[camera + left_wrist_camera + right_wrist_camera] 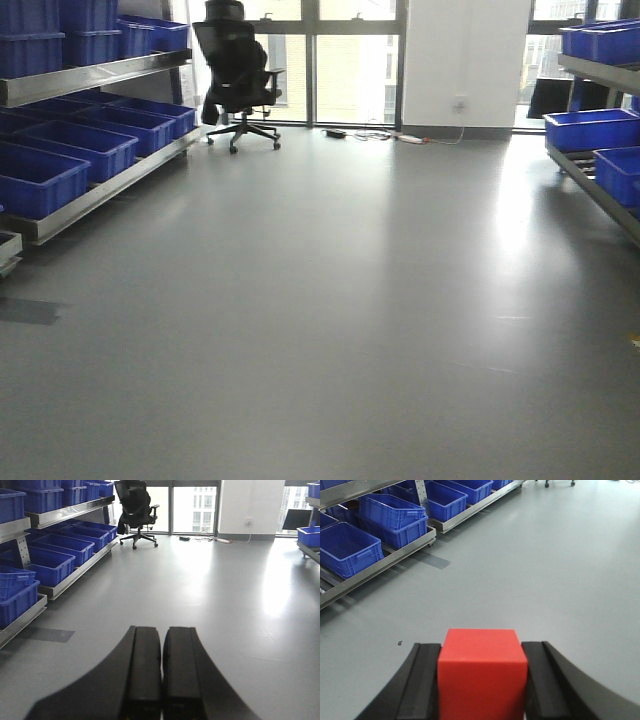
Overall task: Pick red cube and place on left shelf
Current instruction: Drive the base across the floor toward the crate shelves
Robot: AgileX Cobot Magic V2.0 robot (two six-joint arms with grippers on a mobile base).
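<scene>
Item one, red cube [482, 672]: we log it clamped between the black fingers [425, 680] of the right gripper [482, 652], with grey floor [545, 570] beyond it. Left gripper [161, 647]: jaws pressed together, nothing between them. Left shelf [90, 77]: steel rack along the room's left side, well apart from the cube, its tiers loaded with blue crates [70, 150]. Office chair [240, 75]: black, past the rack's far end.
</scene>
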